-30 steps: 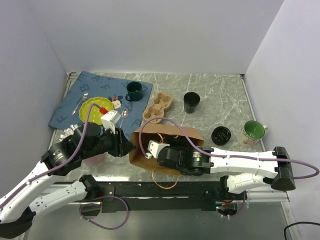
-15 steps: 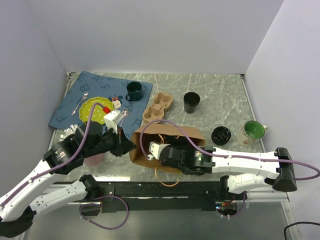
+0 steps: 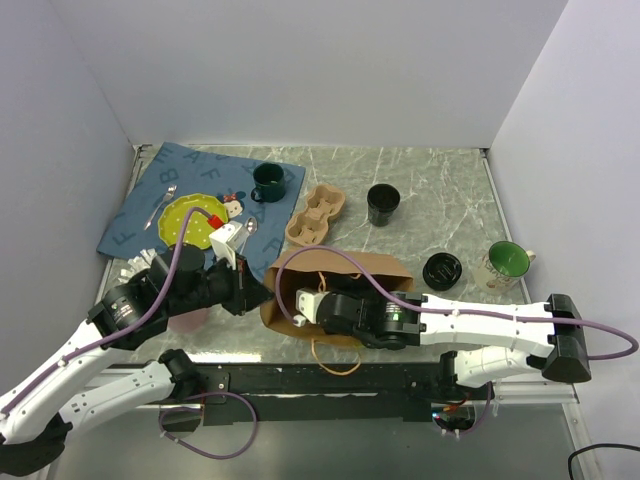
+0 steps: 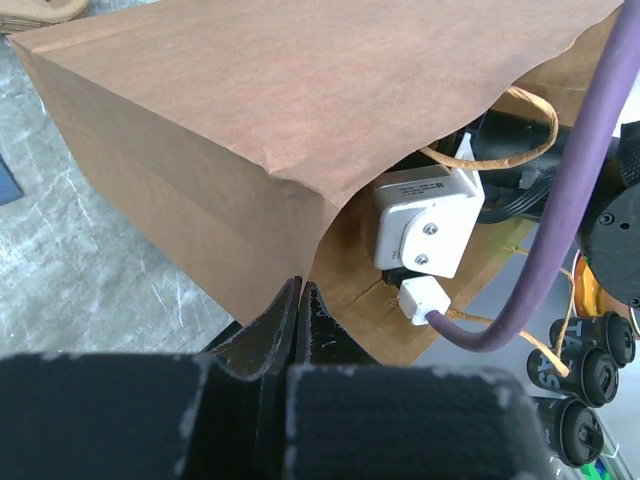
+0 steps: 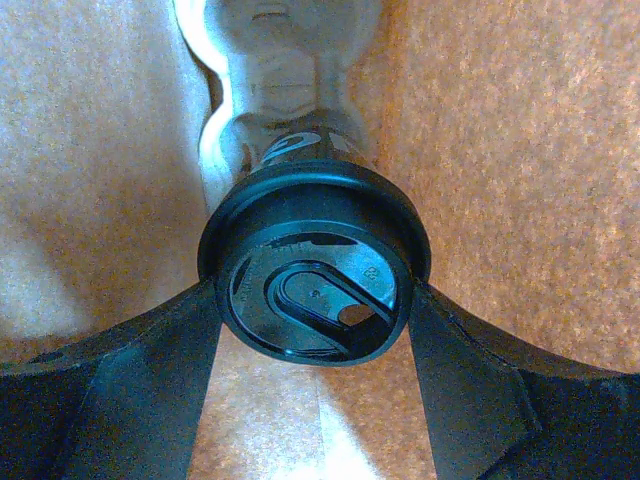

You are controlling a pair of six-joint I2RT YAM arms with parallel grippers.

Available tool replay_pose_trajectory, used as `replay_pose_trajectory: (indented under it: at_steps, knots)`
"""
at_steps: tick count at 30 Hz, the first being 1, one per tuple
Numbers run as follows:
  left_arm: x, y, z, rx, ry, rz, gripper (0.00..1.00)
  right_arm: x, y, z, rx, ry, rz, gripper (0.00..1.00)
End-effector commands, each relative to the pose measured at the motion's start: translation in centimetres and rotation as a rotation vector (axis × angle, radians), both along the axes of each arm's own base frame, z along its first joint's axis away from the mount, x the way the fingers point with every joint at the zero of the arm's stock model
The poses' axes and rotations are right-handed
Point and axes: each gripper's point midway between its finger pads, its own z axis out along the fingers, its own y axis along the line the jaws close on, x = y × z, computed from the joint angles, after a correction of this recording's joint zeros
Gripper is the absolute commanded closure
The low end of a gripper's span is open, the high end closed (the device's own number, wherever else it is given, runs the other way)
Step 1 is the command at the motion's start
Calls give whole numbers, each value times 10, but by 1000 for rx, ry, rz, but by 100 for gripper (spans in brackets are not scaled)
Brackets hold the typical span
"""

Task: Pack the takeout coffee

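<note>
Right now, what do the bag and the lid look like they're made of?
Bag: brown kraft paper, it seems, matte, with creases and a fibrous grain. Lid: likely moulded plastic, black, slightly glossy, with a crisp rim and embossed marks.

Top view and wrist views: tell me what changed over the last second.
The left jaws closed on the rim of the paper bag. The right arm barely shifted. Unchanged: the right jaws hold the lidded takeout coffee inside the bag; tabletop items stayed put.
</note>
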Motion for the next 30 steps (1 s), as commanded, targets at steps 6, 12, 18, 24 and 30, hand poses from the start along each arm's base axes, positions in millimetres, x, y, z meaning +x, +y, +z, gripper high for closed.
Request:
replay_pose_trajectory:
  at_steps: [6, 12, 18, 24, 30]
  knots:
    - [3, -1, 5, -6, -39, -9, 99, -8, -2, -1, -5, 38, -22, 76]
    - [0, 0, 1, -2, -38, -22, 99, -4, -22, -11, -25, 35, -80, 76]
    - [-5, -3, 3, -12, -40, -56, 99, 12, -31, -9, -37, 19, -115, 76]
    - [-11, -6, 6, -30, -47, -98, 99, 29, -27, -9, -18, 5, -108, 76]
    - [-13, -10, -1, -33, -30, -122, 99, 36, -21, -12, 29, -21, -105, 76]
